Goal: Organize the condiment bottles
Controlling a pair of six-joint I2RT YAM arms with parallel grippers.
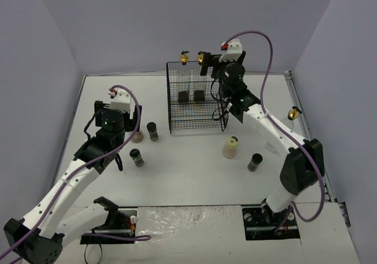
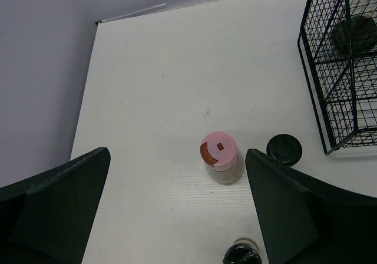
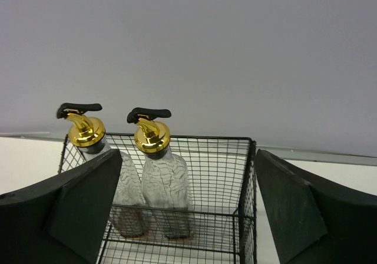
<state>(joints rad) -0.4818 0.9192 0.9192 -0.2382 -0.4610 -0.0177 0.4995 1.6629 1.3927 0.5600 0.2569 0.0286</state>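
Two tall glass bottles with gold spouts [image 1: 185,59] [image 1: 203,58] stand at the back of the black wire rack [image 1: 197,108]; the right wrist view shows them too [image 3: 86,131] [image 3: 160,178]. My right gripper [image 1: 213,69] [image 3: 187,158] is open and empty, just in front and to the right of them. The bottles' dark bottoms show inside the rack. My left gripper [image 1: 134,125] [image 2: 177,158] is open above the pink-capped jar [image 2: 219,155], which stands between the fingers near the right one. Black-capped jars [image 1: 152,130] [image 1: 136,157] stand beside it.
A cream-capped jar [image 1: 230,147] and a dark jar [image 1: 255,162] stand in front of the rack on the right. A third gold-spouted bottle [image 1: 293,114] stands at the table's right edge. Grey walls enclose the white table [image 1: 194,181].
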